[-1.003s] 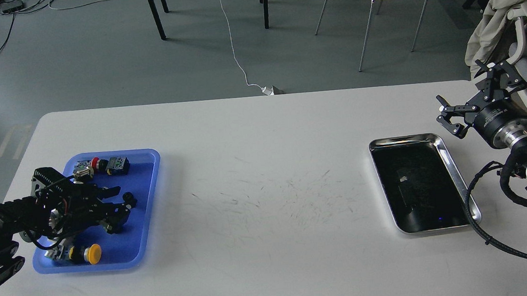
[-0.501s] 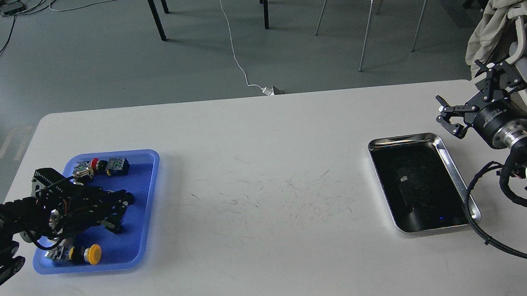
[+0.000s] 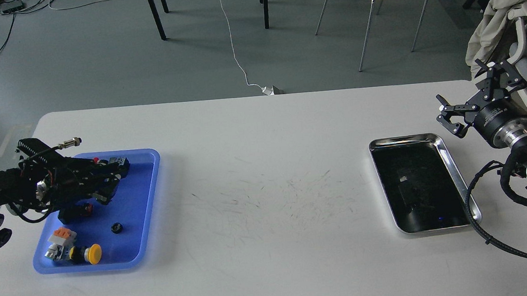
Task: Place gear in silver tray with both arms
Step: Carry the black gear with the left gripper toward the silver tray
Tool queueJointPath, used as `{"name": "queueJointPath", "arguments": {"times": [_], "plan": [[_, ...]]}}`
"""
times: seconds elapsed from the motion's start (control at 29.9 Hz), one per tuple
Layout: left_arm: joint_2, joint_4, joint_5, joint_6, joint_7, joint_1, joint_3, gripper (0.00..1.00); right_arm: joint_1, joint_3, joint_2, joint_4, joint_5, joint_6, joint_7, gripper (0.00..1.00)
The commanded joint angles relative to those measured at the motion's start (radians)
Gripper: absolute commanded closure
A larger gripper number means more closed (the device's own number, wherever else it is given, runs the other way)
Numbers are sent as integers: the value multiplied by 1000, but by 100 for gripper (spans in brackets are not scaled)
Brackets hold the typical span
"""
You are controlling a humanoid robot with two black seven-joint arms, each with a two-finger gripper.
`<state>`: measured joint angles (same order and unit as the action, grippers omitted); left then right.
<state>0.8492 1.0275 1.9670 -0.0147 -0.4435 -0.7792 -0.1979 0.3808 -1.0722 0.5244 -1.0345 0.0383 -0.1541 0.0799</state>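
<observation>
The left tool (image 3: 106,181) hangs over the far half of the blue tray (image 3: 146,201); whether its dark fingers are parted or clamped cannot be told. Below it lie a small black gear (image 3: 116,227), an orange-topped block (image 3: 62,235) and a yellow push button (image 3: 93,254). The white tabletop (image 3: 265,167) lies bare and wide between the trays. The right tool (image 3: 478,96) hovers spread apart beyond the silver tray's (image 3: 456,174) far right corner; that shiny, dark-bottomed tray sits near the right edge.
</observation>
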Motion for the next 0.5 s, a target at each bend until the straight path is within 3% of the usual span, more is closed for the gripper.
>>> {"name": "queueJointPath", "arguments": {"times": [0.0,0.2,0.47], "plan": [[50,147,-30,62,23,-52,-5,89,3,0,0,-1,0,1,0,0],[37,350,-46,136,106,-97,-9,89,7,-2,2,-1,0,1,0,0],[-225,379,-46,219,203,-141,-6,88,7,-2,16,5,0,-1,-2,0]]}}
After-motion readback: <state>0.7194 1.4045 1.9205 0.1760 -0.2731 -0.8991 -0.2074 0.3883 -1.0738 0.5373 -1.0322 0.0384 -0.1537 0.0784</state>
